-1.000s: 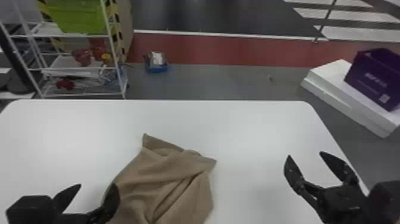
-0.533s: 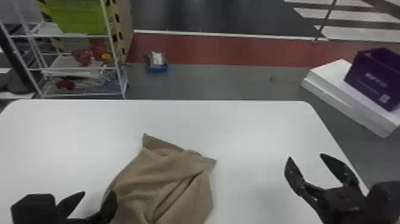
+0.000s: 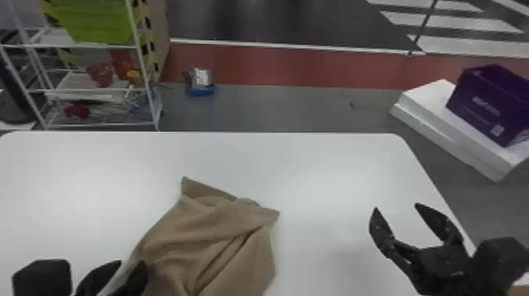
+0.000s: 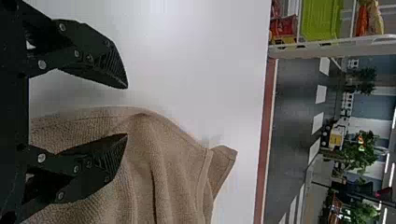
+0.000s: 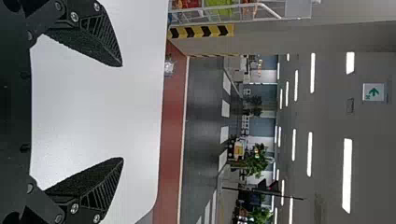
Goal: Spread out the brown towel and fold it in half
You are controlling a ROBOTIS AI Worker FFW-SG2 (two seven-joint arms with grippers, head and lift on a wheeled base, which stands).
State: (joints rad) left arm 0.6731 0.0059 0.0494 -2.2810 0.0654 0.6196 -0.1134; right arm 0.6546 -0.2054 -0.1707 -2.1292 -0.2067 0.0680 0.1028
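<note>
Since the earlier frames, my left gripper (image 3: 132,262) has come down closer to the bench (image 3: 334,165), and its jaws have come closer together. The brown towel (image 3: 212,232) lies as it did.

The white bench spreads out in front of me. Past its far edge, on the left, a white wire rack (image 3: 90,90) stands on the floor, with a green bin (image 3: 96,23) on it. Beyond the right edge, a purple box (image 3: 484,106) sits on a white block (image 3: 429,110).

The towel is rumpled on the near part of the bench, a bit left of the middle. Loose folds run diagonally across it; one pointed corner faces the far edge and another points right.

My left jaws are parted, with the towel's edge running between them: one is over the cloth, the other over bare bench. Whether the lower one touches the cloth, I cannot tell. Well to the towel's right, my right gripper (image 3: 396,206) hangs over the bench, jaws spread wide and holding nothing.
</note>
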